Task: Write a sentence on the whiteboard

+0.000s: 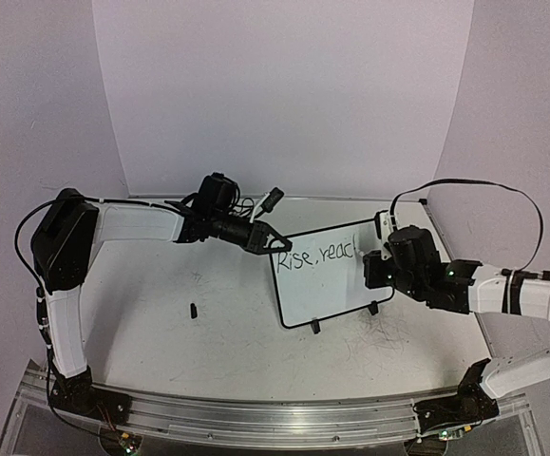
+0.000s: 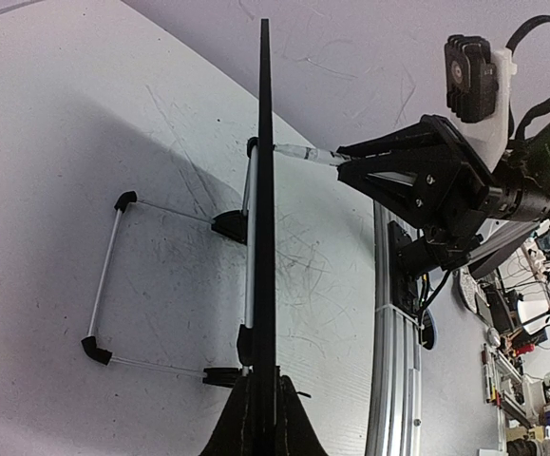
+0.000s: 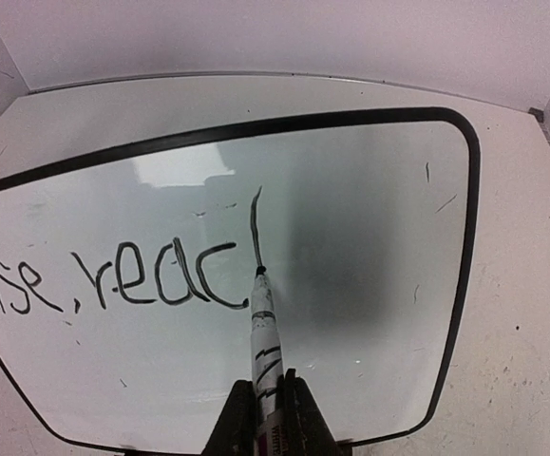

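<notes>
Small black-framed whiteboard (image 1: 331, 294): your left jaws apparently pinch its edge to steady it, while your right jaws grip the slim white marker (image 3: 263, 323), tip touching mid-"reach".

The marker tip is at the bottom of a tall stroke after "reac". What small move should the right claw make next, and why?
Probably curve the marker tip up, right and down from the tall stroke to finish the "h". The whiteboard reads only "Rise, reac", the right claw grips the marker, and the left claw holds the board's edge.
</notes>
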`<state>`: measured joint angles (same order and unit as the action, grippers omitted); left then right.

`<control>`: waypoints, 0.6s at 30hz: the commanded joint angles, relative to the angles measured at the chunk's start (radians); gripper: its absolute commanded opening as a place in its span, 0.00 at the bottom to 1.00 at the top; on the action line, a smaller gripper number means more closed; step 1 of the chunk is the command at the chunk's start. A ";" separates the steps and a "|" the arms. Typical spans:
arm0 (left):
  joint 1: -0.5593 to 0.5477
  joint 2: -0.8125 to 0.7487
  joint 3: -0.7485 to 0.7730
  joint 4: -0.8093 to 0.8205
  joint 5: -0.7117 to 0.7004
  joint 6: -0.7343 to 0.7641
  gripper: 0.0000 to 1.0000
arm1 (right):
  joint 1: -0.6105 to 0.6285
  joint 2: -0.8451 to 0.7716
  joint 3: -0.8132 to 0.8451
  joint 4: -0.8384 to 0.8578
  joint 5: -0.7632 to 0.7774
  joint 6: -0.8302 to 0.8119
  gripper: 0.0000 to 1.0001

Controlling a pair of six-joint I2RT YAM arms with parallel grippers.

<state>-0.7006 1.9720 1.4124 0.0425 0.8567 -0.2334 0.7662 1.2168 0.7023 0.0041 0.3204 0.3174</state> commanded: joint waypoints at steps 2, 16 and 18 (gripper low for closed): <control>-0.022 -0.042 -0.001 -0.030 0.022 0.014 0.00 | -0.002 -0.022 -0.026 -0.041 -0.023 0.029 0.00; -0.022 -0.041 -0.002 -0.031 0.020 0.017 0.00 | -0.002 -0.003 0.015 0.060 0.037 0.011 0.00; -0.022 -0.042 -0.001 -0.032 0.019 0.017 0.00 | -0.003 -0.002 0.021 0.067 0.046 0.006 0.00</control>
<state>-0.7017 1.9717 1.4124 0.0425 0.8539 -0.2329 0.7662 1.2045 0.6842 0.0084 0.3205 0.3336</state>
